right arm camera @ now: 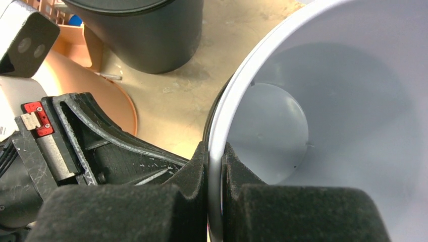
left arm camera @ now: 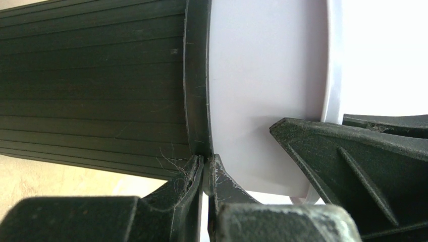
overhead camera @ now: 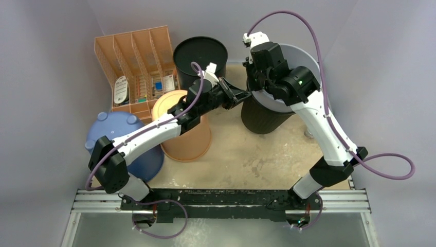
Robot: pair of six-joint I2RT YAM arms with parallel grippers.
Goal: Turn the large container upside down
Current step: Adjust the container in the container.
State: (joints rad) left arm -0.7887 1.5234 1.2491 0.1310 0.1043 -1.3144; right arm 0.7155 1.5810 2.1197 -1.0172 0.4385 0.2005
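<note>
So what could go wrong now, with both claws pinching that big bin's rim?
1. The left gripper and right gripper pinch only the thin rim, close together on one side, so the large container could slip or swing while tipping.
2. Its grey liner sits inside a black shell; flipped, it might slide out.
3. The orange bucket and black bin stand near and might get knocked.

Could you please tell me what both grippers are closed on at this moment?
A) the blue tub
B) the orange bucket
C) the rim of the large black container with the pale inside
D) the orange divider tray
C: the wrist views show the left gripper and the right gripper each pinched shut on the rim of the large container.
</note>
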